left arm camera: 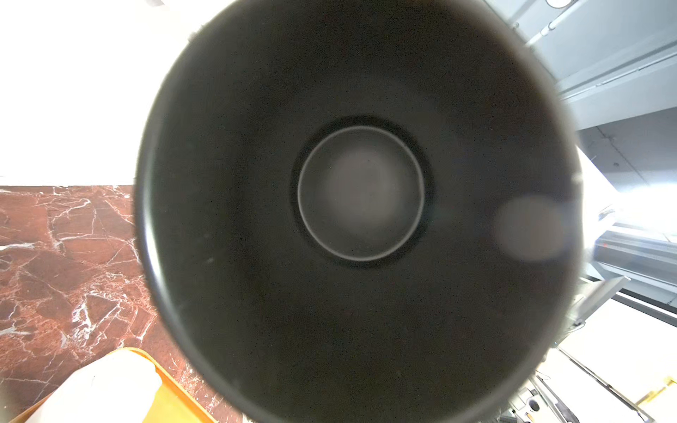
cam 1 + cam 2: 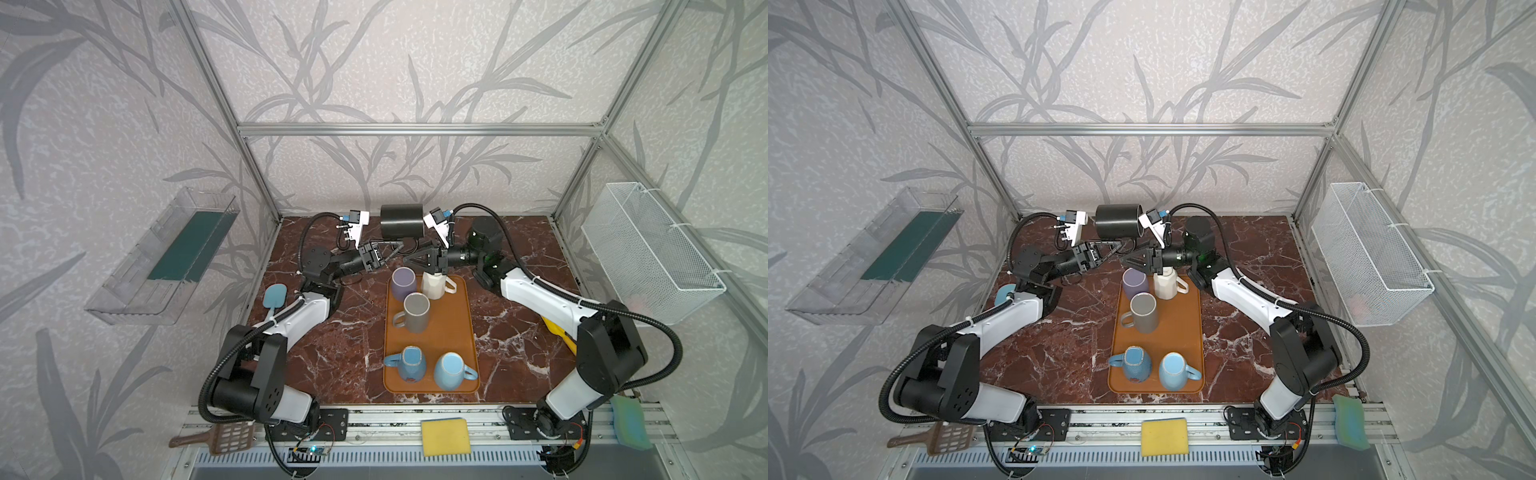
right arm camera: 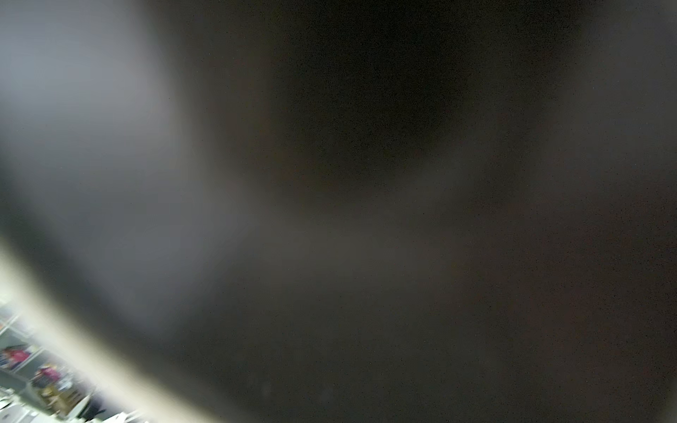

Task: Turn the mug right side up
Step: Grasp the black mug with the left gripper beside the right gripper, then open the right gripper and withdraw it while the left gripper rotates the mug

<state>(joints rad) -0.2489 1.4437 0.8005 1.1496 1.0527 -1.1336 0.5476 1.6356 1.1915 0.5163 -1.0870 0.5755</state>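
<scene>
Bin (image 2: 124, 286): clear plastic, hung on the left wall, off the table (image 2: 332, 353).
Brush (image 2: 275, 296): blue, lying at the table's left edge, partly under the left arm.
Left gripper (image 2: 392, 249): reaching in from the left over the far half of the table. From where I stand it looks closed on the black mug's handle, just under the body.
Black mug (image 2: 402, 221): up in the air on its side, above the middle of the table's far edge, between the two wrist cameras. The left wrist view looks straight into its mouth (image 1: 361, 194), down to the round bottom. It fills the right wrist view as a dark blur (image 3: 366, 183).
Right gripper (image 2: 409, 259): just beside the left one, tip to tip, below the black mug and above the tray's far end. I can't tell whether its jaws are apart or together.
Tray (image 2: 453, 332): orange, flat on the table, running from the middle to the near edge.
On the tray: purple mug (image 2: 404, 282) and white mug (image 2: 434, 286) at the far end, grey mug (image 2: 417, 311) just in front of them, darker blue mug (image 2: 409, 363) and pale blue mug (image 2: 452, 370) side by side at the near end.
Basket (image 2: 648, 249): white wire, hung on the right wall.
</scene>
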